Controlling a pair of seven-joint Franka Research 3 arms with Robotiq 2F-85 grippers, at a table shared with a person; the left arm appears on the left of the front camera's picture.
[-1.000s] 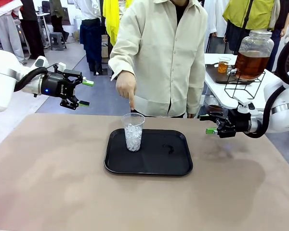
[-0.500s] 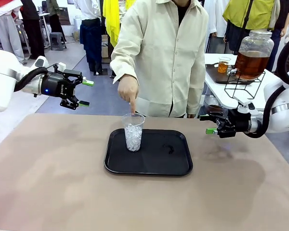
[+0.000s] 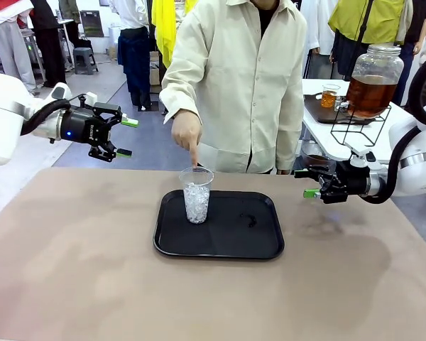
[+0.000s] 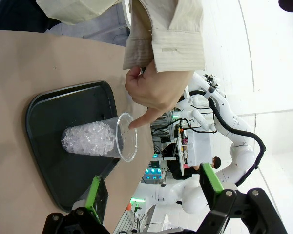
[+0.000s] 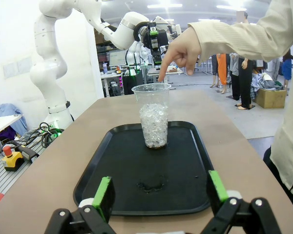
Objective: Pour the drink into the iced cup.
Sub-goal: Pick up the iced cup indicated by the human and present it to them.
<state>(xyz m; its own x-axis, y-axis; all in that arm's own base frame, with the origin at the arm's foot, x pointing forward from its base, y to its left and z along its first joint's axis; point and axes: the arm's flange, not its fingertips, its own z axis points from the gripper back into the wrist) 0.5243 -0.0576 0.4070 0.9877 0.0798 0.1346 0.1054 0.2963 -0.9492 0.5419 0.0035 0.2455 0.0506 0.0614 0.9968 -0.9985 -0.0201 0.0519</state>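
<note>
a clear plastic cup (image 3: 197, 194), tapered and ribbed near the rim, is standing upright on the left part of a glossy black rectangular tray with rounded corners (image 3: 220, 250). it is holding chunky clear white ice to about two thirds of its height. the tray is lying on a matte tan tabletop (image 3: 71, 270). a small shiny smear (image 3: 250, 221) is showing on the tray right of the cup, possibly spilled liquid.

the translucent amber-brown drink (image 3: 369, 97) is sitting in a big clear glass jar with a metal lid (image 3: 383, 51), on a black wire stand on a white side table at the far right, well apart from the cup.

the person's hand (image 3: 187, 130), coming out of a cream shirt cuff, is pointing its index finger down at the cup's far rim.

the left gripper (image 3: 127, 137) is hovering high at the far left, and the right gripper (image 3: 306, 182) is hovering lower at the right. both are aiming inward with jaws spread wide and grasping nothing.

compared with a second ago, the cup and grippers are sitting unchanged; the hand is shifting only slightly above the rim.
</note>
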